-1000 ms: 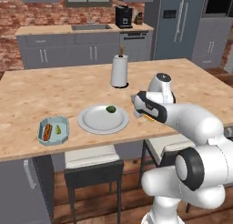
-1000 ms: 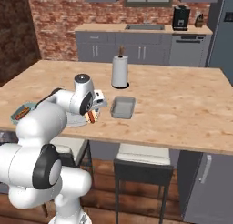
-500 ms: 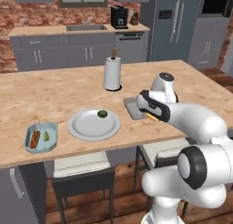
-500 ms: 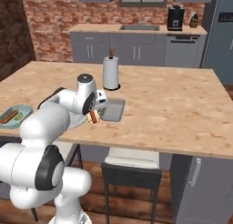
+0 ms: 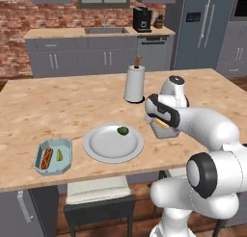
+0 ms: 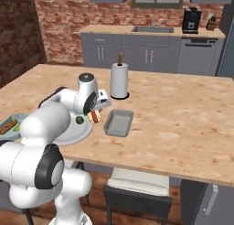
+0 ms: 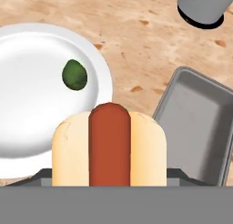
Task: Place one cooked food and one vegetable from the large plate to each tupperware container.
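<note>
At lower left of the left base view, the blue tray (image 5: 53, 156) has its 2 foods (hot dog, vegetable), while the gripper (image 6: 95, 115), jaws pinching a second hot dog (image 7: 109, 145), nears the empty grey tray (image 6: 119, 123); a green vegetable (image 5: 123, 130) waits on the plate (image 5: 113, 147).

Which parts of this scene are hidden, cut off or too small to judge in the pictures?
- Gripper fingertips: hand view, covered by the hot dog in a bun.
- Grey rectangular tray: left base view, mostly behind the white arm.
- Light blue octagonal tray: right base view, cut by the left edge and the arm.
- Small dark green vegetable on the round white-grey plate: too small to name.
- Pale green piece in the blue tray: too small.
</note>
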Robot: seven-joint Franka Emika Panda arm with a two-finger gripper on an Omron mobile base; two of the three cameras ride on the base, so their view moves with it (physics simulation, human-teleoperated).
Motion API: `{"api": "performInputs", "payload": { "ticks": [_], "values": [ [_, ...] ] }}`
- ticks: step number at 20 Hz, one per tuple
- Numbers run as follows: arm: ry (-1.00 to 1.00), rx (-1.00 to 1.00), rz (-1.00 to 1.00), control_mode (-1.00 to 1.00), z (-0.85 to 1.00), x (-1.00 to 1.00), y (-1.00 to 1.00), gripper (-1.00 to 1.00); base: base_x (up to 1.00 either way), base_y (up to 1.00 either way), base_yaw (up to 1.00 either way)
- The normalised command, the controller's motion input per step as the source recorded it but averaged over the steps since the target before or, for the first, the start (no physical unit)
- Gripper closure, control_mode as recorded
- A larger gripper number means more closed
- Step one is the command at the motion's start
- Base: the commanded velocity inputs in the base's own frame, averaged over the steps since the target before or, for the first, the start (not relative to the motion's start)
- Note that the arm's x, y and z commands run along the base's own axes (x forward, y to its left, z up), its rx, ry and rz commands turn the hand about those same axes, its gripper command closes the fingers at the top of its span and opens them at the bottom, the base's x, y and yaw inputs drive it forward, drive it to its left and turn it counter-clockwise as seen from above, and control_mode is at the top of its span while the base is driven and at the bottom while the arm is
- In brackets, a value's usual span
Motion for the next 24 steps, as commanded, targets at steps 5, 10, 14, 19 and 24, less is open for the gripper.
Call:
{"api": "performInputs", "payload": {
  "ticks": [5,10,14,19,24],
  "values": [
    [0.00,0.00,0.00,1.00,0.00,0.00,0.00,1.00,-0.04,-0.64,0.16],
    [0.00,0.00,0.00,1.00,0.00,0.00,0.00,1.00,0.26,-0.33,0.06],
    [0.00,0.00,0.00,1.00,0.00,0.00,0.00,1.00,0.81,-0.10,0.00],
    [0.00,0.00,0.00,1.00,0.00,0.00,0.00,1.00,1.00,-0.29,0.02],
    [0.00,0.00,0.00,1.00,0.00,0.00,0.00,1.00,0.96,-0.01,-0.19]
  ]
}}
